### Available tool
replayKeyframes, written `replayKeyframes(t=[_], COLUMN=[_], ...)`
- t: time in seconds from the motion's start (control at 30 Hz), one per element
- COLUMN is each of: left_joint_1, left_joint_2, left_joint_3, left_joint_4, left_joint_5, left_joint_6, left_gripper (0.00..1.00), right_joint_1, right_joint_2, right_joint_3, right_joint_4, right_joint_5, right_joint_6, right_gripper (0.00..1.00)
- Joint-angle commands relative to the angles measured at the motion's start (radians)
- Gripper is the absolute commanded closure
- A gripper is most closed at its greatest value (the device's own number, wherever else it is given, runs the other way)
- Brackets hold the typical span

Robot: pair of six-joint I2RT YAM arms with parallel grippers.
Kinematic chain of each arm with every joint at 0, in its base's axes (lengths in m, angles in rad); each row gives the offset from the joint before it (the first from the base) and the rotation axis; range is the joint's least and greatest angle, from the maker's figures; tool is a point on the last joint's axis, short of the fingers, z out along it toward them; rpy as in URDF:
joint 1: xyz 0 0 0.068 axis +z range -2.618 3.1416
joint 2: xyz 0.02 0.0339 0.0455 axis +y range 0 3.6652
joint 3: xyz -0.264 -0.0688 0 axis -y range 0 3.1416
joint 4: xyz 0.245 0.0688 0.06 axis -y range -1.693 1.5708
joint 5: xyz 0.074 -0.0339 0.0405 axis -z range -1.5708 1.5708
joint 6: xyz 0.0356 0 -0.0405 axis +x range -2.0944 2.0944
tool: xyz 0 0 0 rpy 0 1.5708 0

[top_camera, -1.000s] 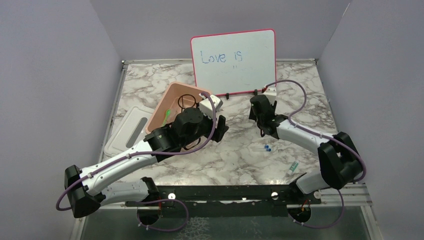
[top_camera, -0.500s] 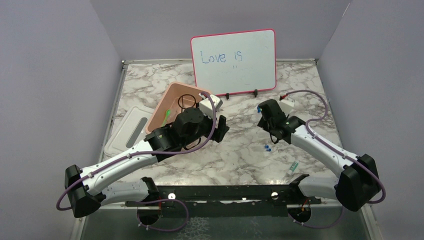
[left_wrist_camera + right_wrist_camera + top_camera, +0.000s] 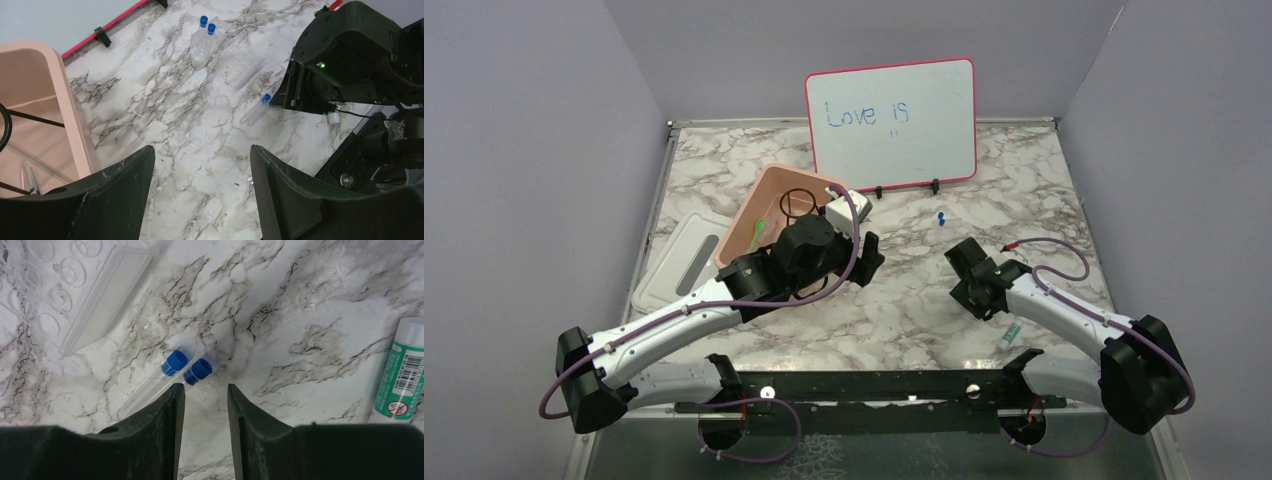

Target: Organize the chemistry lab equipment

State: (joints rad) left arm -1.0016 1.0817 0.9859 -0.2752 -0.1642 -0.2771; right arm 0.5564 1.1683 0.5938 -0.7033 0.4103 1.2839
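My right gripper (image 3: 206,390) is open and empty, low over the marble, with its fingertips just short of two clear tubes with blue caps (image 3: 186,366); the left fingertip is next to one tube. In the top view it (image 3: 967,292) hides them. Two more blue-capped tubes (image 3: 202,37) stand in the clear rack near the whiteboard, showing as a blue spot (image 3: 941,216) from above. My left gripper (image 3: 202,157) is open and empty beside the pink tub (image 3: 742,228), which holds the black ring tripod (image 3: 799,203) and the green-handled tool (image 3: 757,232).
A clear plastic tube rack (image 3: 75,290) stands upright just behind the two loose tubes. A green-labelled white marker (image 3: 405,375) lies to their right, near the front edge (image 3: 1011,333). The white lid (image 3: 674,262) lies left of the tub. The pink-framed whiteboard (image 3: 891,122) stands at the back.
My right arm has swung back from the whiteboard toward the front and lowered over the two tubes. The blue-capped tubes near the whiteboard have come into view. The left arm has barely moved.
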Motion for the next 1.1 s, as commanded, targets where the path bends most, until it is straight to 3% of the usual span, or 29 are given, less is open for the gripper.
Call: replayKeyframes(t=[0.0, 0.37, 0.5, 0.63, 0.77, 0.93, 1.07], left_joint_1=[0.004, 0.004, 0.004, 0.005, 0.005, 0.004, 0.004], left_joint_2=[0.007, 0.014, 0.014, 0.014, 0.014, 0.012, 0.015], left_joint_3=[-0.006, -0.006, -0.006, -0.006, -0.006, -0.006, -0.006], left_joint_4=[0.016, 0.016, 0.016, 0.013, 0.013, 0.013, 0.013], left_joint_5=[0.019, 0.017, 0.012, -0.001, 0.001, 0.005, 0.006], left_joint_6=[-0.005, -0.003, -0.001, 0.001, 0.0, -0.001, -0.001], left_gripper=[0.27, 0.27, 0.27, 0.27, 0.27, 0.27, 0.27], right_joint_1=[0.0, 0.0, -0.001, -0.001, -0.001, 0.0, 0.0], right_joint_2=[0.025, 0.061, 0.071, 0.089, 0.107, 0.117, 0.119], right_joint_3=[0.009, -0.006, -0.004, 0.008, 0.012, 0.016, 0.026], right_joint_4=[0.013, 0.064, 0.081, 0.079, 0.077, 0.074, 0.08], right_joint_5=[-0.005, 0.001, 0.008, 0.009, 0.015, 0.023, 0.02], right_joint_6=[0.067, 0.068, 0.072, 0.073, 0.071, 0.063, 0.042], right_gripper=[0.6, 0.59, 0.5, 0.49, 0.51, 0.62, 0.52])
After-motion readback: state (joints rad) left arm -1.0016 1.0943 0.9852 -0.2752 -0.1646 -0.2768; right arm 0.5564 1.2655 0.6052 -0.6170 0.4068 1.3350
